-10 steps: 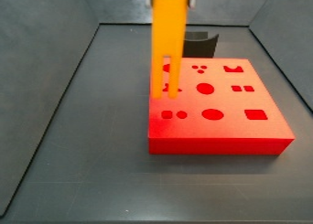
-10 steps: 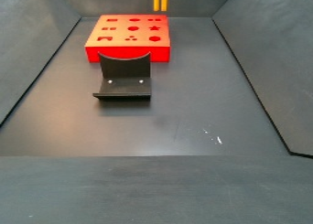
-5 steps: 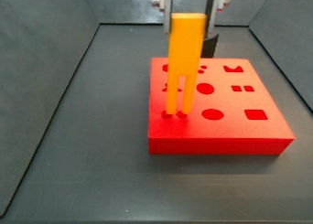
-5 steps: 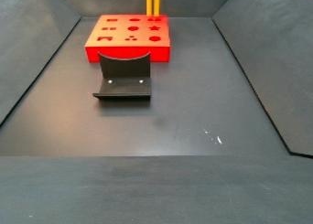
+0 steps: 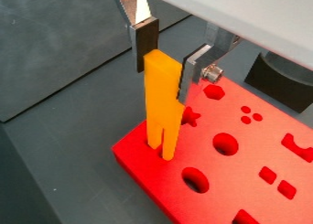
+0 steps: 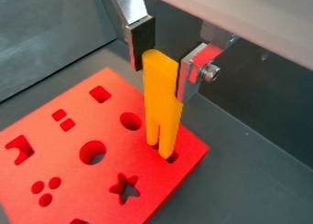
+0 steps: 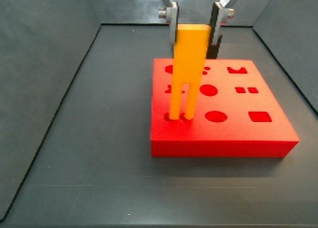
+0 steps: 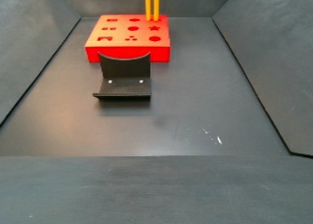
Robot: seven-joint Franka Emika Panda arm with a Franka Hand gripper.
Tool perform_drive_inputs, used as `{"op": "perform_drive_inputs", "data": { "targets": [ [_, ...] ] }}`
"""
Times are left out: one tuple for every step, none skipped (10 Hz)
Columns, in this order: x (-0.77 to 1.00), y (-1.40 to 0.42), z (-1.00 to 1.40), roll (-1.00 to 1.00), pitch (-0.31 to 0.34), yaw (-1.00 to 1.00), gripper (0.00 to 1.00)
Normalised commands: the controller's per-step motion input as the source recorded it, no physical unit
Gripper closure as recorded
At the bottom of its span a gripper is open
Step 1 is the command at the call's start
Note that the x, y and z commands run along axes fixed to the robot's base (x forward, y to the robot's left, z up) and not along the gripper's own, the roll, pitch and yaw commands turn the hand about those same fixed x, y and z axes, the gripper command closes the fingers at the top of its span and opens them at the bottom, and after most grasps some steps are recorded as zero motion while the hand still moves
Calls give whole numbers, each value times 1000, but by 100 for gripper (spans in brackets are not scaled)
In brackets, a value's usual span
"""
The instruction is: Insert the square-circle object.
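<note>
The square-circle object (image 7: 191, 64), a tall orange fork-shaped piece, stands upright with both prong tips at the top of holes near the corner of the red block (image 7: 248, 129). My gripper (image 7: 192, 29) is straight above it, shut on the top of its slab. In both wrist views the fingers (image 5: 145, 45) press the slab's two sides, and the prongs' tips are still outside the block (image 6: 73, 173). In a side view only the orange piece (image 8: 153, 4) shows at the block's far edge (image 8: 128, 47); the gripper is cut off there.
The red block has several other shaped holes (image 7: 217, 115). The fixture (image 8: 123, 81) stands on the dark floor right in front of the block. Grey walls (image 7: 50, 46) enclose the bin on all sides.
The gripper has come down with the orange piece. Its prongs have come down to the holes but not into them, and the slab's top now sits lower.
</note>
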Motion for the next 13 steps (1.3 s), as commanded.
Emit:
{"op": "perform_drive_inputs", "data": {
  "targets": [
    [-200,-46,-89,63,0,0,100],
    [-131,0,-106,14,0,0,100],
    [0,6,-74,20,0,0,100],
    [0,197,0,1,0,0,100],
    [0,26,-14,1,0,0,100],
    [286,0,-77,20,0,20,100],
    [249,3,-103,14,0,11,100],
    [180,83,0,0,0,0,100],
    [0,9,-74,34,11,0,100],
    [0,0,-51,0,0,-3,100],
    [-103,9,0,0,0,-34,100],
    [-123,0,0,-50,-26,0,100],
    [-140,0,0,-86,-46,0,100]
  ]
}}
